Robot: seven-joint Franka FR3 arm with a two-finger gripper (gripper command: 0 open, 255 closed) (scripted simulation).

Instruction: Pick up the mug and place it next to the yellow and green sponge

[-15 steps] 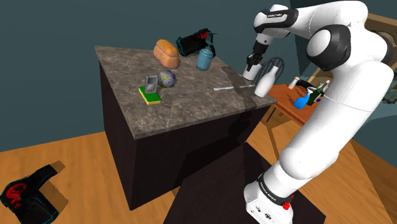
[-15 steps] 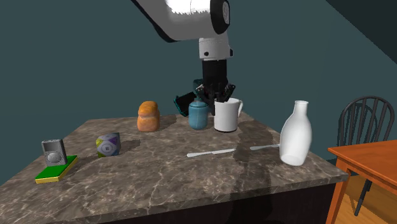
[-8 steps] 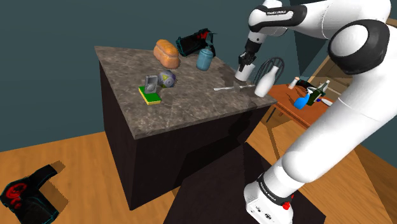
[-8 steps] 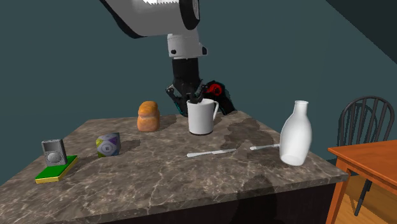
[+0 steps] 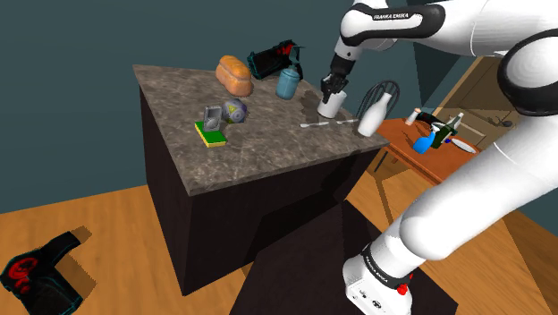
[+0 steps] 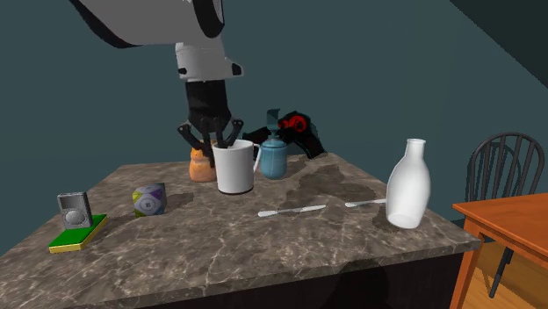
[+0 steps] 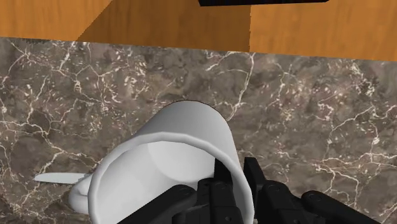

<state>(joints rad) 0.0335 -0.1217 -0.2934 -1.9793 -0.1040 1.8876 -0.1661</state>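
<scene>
So the gripper (image 6: 213,145) is clamped on the white mug (image 6: 234,167), pinching one side of the rim wall with one finger inside the cup and the other outside. Makes sense as a grip: the mug looks too fat to span across, and a rim pinch leaves the bottom free for setting it down. It hangs a bit tilted from that one-sided hold.

Where it is: over the dark marble counter (image 6: 263,255), toward the far side, just in front of the bread loaf (image 6: 201,164) and left of the blue jar (image 6: 273,160) in the second exterior view. I'd guess it's carried well above the surface, but I can't make out the exact gap for sure.

The yellow and green sponge (image 6: 79,233) sits at that view's left end by the near edge, with a small grey music player (image 6: 74,209) standing on it. So "next to" probably means the bare marble on its right. The patterned ball (image 6: 149,199) is close by, which narrows the landing spot.

The shoulder view lays out the whole run across the counter from mug to sponge. The second exterior view gives height. The wrist view gives the actual contact of the fingers (image 7: 224,191) on the rim, which the other two leave murky. The knife (image 6: 292,211) and white bottle (image 6: 408,184) sit off to the right, out of the way.
</scene>
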